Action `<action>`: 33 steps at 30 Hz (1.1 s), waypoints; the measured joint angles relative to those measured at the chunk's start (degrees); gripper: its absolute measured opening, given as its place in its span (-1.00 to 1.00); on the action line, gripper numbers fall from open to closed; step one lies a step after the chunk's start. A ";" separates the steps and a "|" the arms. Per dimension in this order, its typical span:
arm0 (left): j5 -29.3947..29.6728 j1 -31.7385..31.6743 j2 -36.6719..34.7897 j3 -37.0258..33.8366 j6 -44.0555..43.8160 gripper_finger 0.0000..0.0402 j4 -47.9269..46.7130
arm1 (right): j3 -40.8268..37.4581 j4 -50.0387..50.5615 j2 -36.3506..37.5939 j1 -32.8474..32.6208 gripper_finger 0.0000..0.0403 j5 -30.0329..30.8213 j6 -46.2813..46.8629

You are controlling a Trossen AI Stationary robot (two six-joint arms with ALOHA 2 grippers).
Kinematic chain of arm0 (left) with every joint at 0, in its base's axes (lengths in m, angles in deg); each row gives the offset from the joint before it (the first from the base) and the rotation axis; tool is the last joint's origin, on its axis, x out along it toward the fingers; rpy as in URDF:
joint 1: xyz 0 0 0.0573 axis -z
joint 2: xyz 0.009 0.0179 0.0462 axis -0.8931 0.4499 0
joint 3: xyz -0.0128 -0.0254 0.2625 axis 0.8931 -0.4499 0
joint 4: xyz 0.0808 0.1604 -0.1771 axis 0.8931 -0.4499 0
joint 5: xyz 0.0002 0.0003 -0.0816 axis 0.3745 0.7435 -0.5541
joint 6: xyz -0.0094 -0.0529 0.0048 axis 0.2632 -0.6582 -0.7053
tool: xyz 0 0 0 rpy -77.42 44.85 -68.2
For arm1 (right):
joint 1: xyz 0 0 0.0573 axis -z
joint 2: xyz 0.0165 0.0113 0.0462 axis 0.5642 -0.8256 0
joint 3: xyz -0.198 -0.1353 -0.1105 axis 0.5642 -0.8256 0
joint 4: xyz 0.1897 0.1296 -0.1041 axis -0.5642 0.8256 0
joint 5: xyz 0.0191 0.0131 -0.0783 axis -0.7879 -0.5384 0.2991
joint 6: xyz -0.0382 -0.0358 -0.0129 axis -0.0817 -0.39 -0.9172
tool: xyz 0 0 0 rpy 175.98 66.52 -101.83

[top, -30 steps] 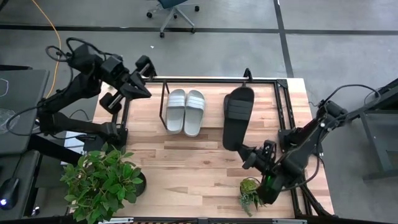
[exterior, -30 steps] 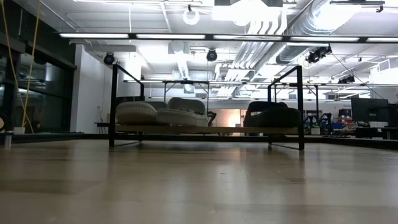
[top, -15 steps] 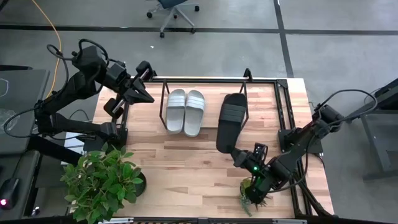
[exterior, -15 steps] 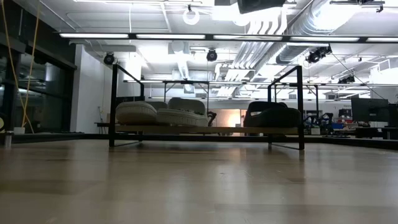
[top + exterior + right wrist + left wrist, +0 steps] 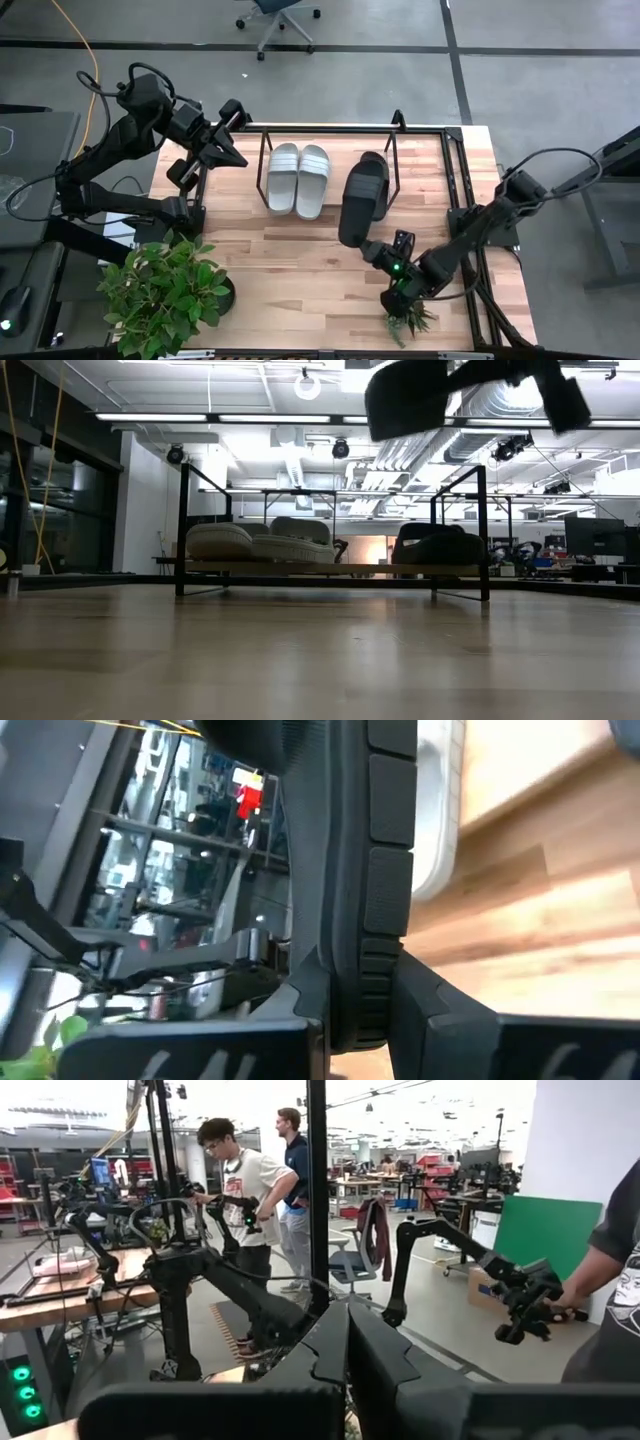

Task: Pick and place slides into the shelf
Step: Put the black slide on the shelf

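The shelf [image 5: 330,130] stands along the far side of the table, and a light grey pair of slides [image 5: 298,180] lies in its left half, soles on its wood base. My right gripper [image 5: 374,247] is shut on a black slide [image 5: 362,198], in the air in front of the shelf's middle with its toe toward the shelf. The low view shows this slide [image 5: 410,395] high above the table. My left gripper [image 5: 238,156] is shut on nothing, raised by the shelf's far left corner. In the left wrist view its fingers [image 5: 348,1350] point level into the room. My right gripper pinches the black slide's heel end [image 5: 365,970] between its two fingers, one on the footbed side and one on the sole side. The fingers come nearly level from the table's near right and lie along the slide. The slide sticks out beyond them, lifted clear of the table.
A large potted plant [image 5: 165,290] stands at the near left corner. A small plant [image 5: 405,315] stands at the near edge, just below my right arm. Bare wood lies between the shelf and the plants. People [image 5: 250,1190] stand in the room beyond the table.
My right gripper has sunk and gone toward the table's left edge with the black slide. The slide's toe has swung left toward the grey pair, and the slide has come down into the top of the low view. It stays clear of the table.
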 joint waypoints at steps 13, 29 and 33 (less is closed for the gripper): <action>-0.70 0.00 0.00 0.00 0.13 -0.99 -0.36 | -17.86 -43.17 -0.41 4.32 -0.84 -11.60 -19.66; -0.69 0.00 0.00 0.00 0.11 -0.99 -0.36 | -23.86 -48.36 -0.38 10.74 -0.84 -21.89 -17.71; -0.69 0.00 0.00 0.00 0.11 -1.00 -0.36 | -24.42 -48.41 -0.38 11.83 -0.84 -22.04 -16.34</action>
